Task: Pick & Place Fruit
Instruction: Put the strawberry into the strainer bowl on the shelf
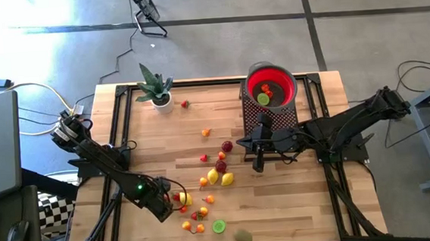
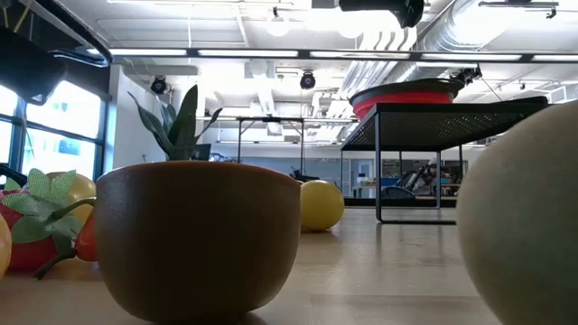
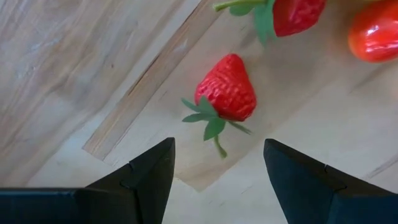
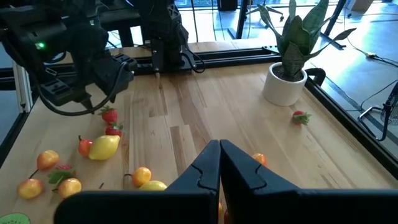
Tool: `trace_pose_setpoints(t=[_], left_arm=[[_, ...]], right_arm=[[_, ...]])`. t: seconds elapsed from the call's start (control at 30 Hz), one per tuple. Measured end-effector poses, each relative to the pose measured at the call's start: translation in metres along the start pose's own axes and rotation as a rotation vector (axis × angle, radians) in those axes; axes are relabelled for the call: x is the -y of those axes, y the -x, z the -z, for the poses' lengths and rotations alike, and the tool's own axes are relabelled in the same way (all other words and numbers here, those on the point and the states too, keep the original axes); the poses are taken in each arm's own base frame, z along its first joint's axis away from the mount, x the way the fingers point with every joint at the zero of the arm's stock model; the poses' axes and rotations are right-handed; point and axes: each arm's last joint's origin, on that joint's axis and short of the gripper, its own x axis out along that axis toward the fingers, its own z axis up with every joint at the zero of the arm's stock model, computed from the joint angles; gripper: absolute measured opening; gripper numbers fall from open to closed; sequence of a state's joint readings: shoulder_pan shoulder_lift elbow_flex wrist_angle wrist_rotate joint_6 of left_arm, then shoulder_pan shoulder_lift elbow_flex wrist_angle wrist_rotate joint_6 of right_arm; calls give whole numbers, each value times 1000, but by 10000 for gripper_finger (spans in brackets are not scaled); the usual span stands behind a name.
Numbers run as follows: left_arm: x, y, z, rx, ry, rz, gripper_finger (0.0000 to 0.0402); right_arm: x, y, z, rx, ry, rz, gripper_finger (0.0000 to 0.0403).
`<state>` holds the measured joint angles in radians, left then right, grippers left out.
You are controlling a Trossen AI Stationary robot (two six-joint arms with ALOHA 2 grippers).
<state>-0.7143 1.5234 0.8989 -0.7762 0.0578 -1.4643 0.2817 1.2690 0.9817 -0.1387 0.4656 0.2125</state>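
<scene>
Left gripper (image 3: pixel 217 165) spread wide above a strawberry (image 3: pixel 227 88) at frame centre, not touching. Right gripper (image 4: pixel 219 163) clenched empty, lower centre. Fruit (image 1: pixel 217 171) scattered mid-table; some in the red bowl (image 1: pixel 272 84), upper right.

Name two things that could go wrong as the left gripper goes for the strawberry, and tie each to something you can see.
1. The left gripper hangs open above a strawberry that lies tilted on the table; its tapered body might slip from the fingers as they close.
2. Another strawberry and a red fruit lie close by, so the descent may knock them.
The right gripper, shut, waits near the red bowl.
</scene>
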Motion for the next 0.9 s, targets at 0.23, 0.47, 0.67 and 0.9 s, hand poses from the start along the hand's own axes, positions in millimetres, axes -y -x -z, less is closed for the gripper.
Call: trace_pose_setpoints(t=[0.23, 0.47, 0.67, 0.9], left_arm=[[1, 0, 0, 1, 3, 7, 240], [2, 0, 0, 8, 2, 17, 187], [2, 0, 0, 9, 2, 19, 136], [2, 0, 0, 9, 2, 17, 101]], right_arm=[[0, 0, 0, 0, 0, 0, 3], [0, 0, 0, 0, 0, 0, 3], [0, 0, 0, 0, 0, 0, 3], [0, 0, 0, 0, 0, 0, 3]])
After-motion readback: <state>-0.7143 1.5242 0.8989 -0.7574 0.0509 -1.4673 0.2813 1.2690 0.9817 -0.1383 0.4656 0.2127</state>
